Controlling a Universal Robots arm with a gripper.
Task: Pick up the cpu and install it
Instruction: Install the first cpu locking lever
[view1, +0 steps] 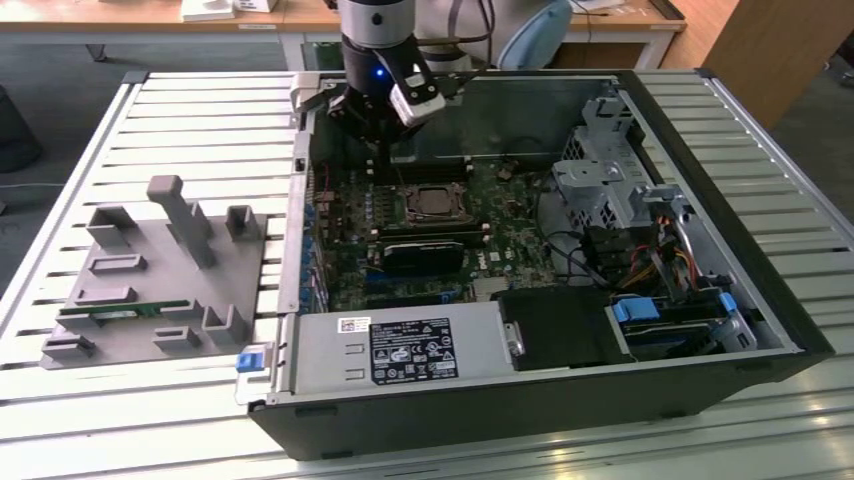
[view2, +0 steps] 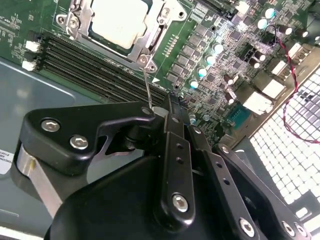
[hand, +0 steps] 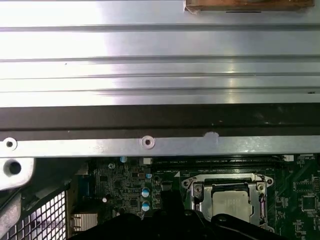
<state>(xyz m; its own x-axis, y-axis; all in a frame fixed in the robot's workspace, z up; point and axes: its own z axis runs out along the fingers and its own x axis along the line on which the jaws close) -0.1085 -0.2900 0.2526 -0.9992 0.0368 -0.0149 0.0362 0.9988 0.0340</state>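
CPU (view2: 117, 20) sits in the motherboard socket (view2: 150, 42). End effector (view2: 170, 112) is above the board just beside it, fingers closed on nothing.

A big table (view1: 80, 150) made of pale metal slats fills the room's middle. Behind it stands a wooden desk (view1: 160, 22) with white legs. The floor (view1: 54, 75) is dark grey.

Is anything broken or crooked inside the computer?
Nothing looks broken or spilled. The cpu sits flat and square inside its socket frame on the motherboard, so it appears to be already in place. The hand hangs just above the board beside the socket, apparently holding nothing.
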